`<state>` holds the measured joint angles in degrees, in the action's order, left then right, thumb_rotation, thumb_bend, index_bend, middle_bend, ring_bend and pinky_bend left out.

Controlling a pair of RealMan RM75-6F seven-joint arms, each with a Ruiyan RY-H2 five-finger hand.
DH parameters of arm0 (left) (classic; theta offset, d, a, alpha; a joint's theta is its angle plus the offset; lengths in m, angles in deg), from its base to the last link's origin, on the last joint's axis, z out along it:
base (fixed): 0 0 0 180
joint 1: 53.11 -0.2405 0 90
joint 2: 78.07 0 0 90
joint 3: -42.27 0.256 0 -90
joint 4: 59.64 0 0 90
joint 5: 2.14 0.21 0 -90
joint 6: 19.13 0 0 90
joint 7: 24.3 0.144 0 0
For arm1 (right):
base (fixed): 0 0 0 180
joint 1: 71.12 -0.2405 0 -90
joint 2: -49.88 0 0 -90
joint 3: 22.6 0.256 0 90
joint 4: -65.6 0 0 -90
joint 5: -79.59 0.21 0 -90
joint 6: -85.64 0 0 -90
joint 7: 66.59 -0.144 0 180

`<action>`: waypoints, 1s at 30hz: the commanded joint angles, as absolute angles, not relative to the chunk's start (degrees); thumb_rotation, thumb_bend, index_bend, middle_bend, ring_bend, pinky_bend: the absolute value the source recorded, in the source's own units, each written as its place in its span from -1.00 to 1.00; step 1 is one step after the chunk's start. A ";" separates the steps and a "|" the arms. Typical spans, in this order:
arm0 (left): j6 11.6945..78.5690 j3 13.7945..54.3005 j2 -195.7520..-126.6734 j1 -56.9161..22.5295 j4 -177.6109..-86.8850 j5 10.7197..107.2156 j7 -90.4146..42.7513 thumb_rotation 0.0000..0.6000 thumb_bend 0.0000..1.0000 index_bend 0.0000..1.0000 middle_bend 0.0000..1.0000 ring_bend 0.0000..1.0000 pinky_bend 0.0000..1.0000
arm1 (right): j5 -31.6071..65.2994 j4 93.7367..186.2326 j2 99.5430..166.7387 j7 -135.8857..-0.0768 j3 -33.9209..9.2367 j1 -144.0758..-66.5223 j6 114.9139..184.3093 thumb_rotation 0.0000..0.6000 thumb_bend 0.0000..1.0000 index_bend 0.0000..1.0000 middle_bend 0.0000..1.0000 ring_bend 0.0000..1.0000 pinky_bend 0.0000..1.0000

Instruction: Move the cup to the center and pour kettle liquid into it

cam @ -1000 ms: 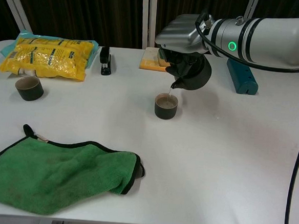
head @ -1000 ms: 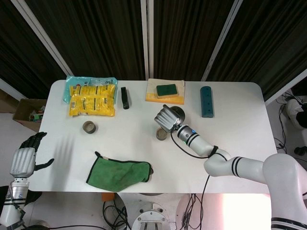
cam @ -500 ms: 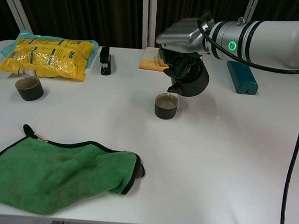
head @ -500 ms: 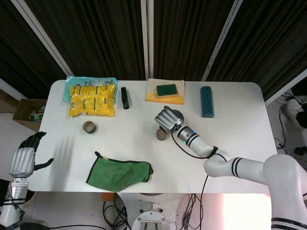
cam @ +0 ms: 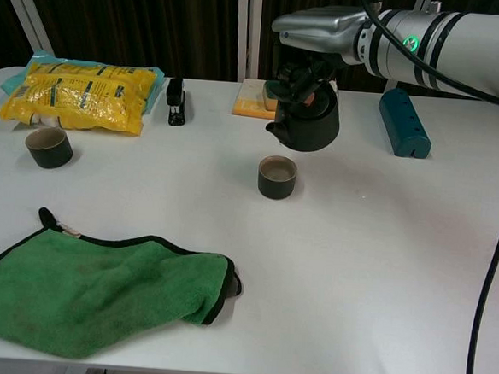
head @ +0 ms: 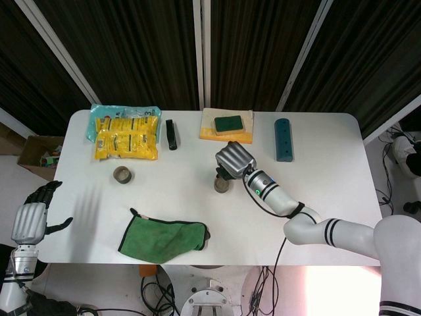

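White table: right hand grips kettle above cup (left hand spread).

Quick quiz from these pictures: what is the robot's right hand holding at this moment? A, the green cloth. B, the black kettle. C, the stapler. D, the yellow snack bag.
B: in the chest view the right hand grips the black kettle from above, held clear of the table just behind the cup at the center.
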<state>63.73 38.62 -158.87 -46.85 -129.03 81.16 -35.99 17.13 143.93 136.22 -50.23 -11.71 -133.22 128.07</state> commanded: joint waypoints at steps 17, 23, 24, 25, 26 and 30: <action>63.50 38.92 -159.18 -46.77 -128.97 81.46 -36.10 1.00 -0.74 -0.68 -0.74 -0.70 -0.50 | 9.55 147.17 129.47 -72.73 -12.89 -120.42 134.30 1.00 0.05 1.00 1.00 0.87 -0.08; 63.66 38.91 -158.94 -46.79 -129.16 81.56 -35.96 1.00 -0.74 -0.68 -0.74 -0.70 -0.50 | 6.98 143.04 131.50 -78.22 -15.63 -116.78 135.28 1.00 0.04 1.00 1.00 0.87 -0.08; 63.65 38.90 -158.93 -46.78 -129.20 81.56 -35.92 1.00 -0.74 -0.68 -0.74 -0.70 -0.50 | 6.68 142.38 131.87 -79.00 -15.95 -116.30 135.40 1.00 0.04 1.00 1.00 0.87 -0.08; 63.64 38.91 -158.93 -46.76 -129.23 81.57 -35.90 1.00 -0.74 -0.68 -0.74 -0.70 -0.50 | 6.29 141.45 132.38 -79.97 -16.40 -115.70 135.47 1.00 0.04 1.00 1.00 0.87 -0.08; 63.58 38.92 -158.96 -46.74 -129.24 81.56 -35.88 1.00 -0.74 -0.68 -0.74 -0.70 -0.50 | 5.88 140.49 132.91 -80.88 -16.81 -115.16 135.51 1.00 0.04 1.00 1.00 0.87 -0.08; 63.36 39.01 -159.00 -46.61 -129.28 81.65 -35.64 1.00 -0.74 -0.68 -0.74 -0.70 -0.50 | 4.19 137.64 134.67 -83.59 -17.60 -113.94 136.00 1.00 0.04 1.00 1.00 0.87 -0.08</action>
<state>63.36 39.00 -158.99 -46.63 -129.28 81.63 -35.67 4.91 138.47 133.97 -82.82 -17.14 -114.52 135.70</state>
